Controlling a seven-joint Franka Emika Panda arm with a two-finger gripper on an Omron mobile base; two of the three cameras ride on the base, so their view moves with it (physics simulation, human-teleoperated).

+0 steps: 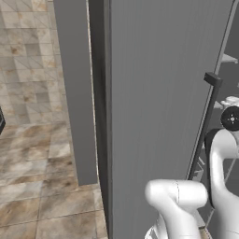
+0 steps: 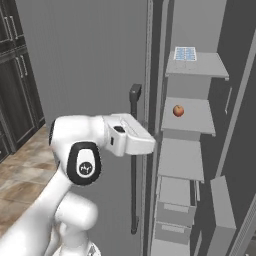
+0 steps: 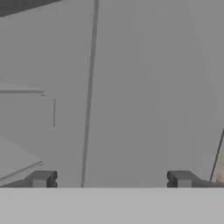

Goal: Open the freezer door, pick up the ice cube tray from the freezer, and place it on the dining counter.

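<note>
Beside the freezer door (image 2: 90, 65), swung open to the right, stands a tall brushed-grey closed door with a long dark bar handle (image 2: 134, 165) (image 1: 205, 126). To its right the freezer (image 2: 192, 117) shows its dark interior and pale shelves. The ice cube tray (image 2: 185, 53), white with pale blue cells, lies flat on the top shelf. My white hand (image 2: 131, 134) sits at handle height, reaching toward the closed door's free edge. In the hand view my gripper (image 3: 111, 179) is open, its fingertips (image 3: 41, 178) wide apart with nothing between them, facing flat grey panels. The dining counter is out of view.
A red apple (image 2: 178, 110) rests on the shelf below the tray. Drawers (image 2: 175, 210) fill the freezer's lower part. Dark cabinets (image 2: 12, 75) stand left of the door. A narrow grey side panel (image 1: 74, 93) rises from the tiled floor (image 1: 32, 163).
</note>
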